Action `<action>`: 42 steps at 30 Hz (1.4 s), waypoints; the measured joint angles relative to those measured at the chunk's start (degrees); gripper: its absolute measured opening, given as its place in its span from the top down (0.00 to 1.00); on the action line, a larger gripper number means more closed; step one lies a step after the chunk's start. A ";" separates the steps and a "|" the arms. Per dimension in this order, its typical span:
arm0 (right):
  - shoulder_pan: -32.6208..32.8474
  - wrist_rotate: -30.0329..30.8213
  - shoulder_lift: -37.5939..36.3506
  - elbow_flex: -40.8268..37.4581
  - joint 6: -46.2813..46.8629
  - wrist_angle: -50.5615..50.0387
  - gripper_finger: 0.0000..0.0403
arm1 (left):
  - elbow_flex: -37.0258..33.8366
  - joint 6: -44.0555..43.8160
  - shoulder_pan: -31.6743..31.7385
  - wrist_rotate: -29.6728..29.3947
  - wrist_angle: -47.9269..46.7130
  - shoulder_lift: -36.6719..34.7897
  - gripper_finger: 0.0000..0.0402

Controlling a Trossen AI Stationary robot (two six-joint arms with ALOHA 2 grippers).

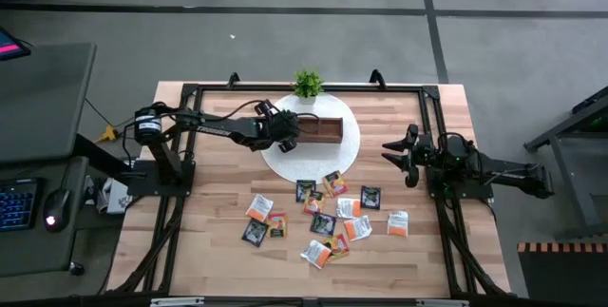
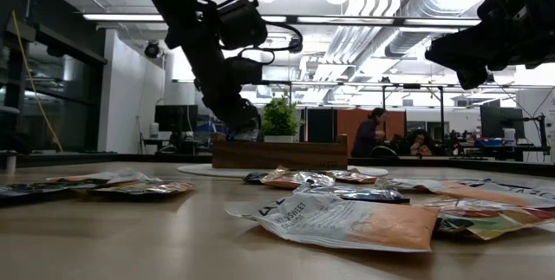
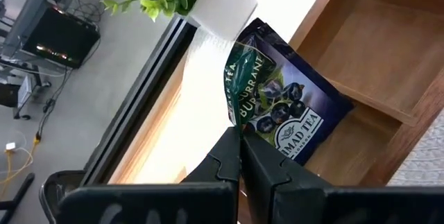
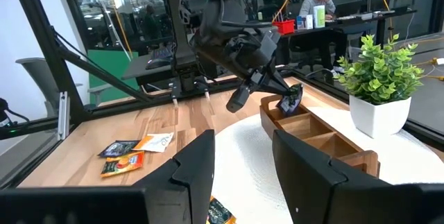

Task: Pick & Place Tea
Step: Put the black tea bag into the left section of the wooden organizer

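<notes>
Glossy, crinkled foil sachets (image 1: 323, 220) lie nearest the camera, scattered flat across the pale wood-plank surface (image 1: 218, 250) in orange, white and dark green-black squares. At the left, the left gripper (image 3: 239, 143) hangs over the left end of the brown wooden tray (image 1: 328, 132), its dark fingers (image 3: 223, 156) pressed together on a corner of a dark blackcurrant sachet (image 3: 291, 106) dangling above a compartment. That tray sits on a round white mat (image 1: 344, 160), beside a leafy plant (image 1: 307, 84) in a white pot. Far right, the right gripper (image 1: 389, 150) hovers with fingers apart, holding nothing.
</notes>
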 joint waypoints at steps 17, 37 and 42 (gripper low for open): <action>0.02 -0.02 -0.01 0.02 0.02 0.00 0.65 | -0.04 -0.72 0.32 1.64 -0.14 1.40 1.00; 0.01 0.00 -0.01 0.02 0.00 0.00 0.65 | -0.09 -0.71 0.67 5.95 -0.69 1.60 0.95; 0.02 0.00 -0.01 0.02 0.00 0.00 0.65 | -0.09 -0.71 1.04 5.74 -0.63 1.60 0.81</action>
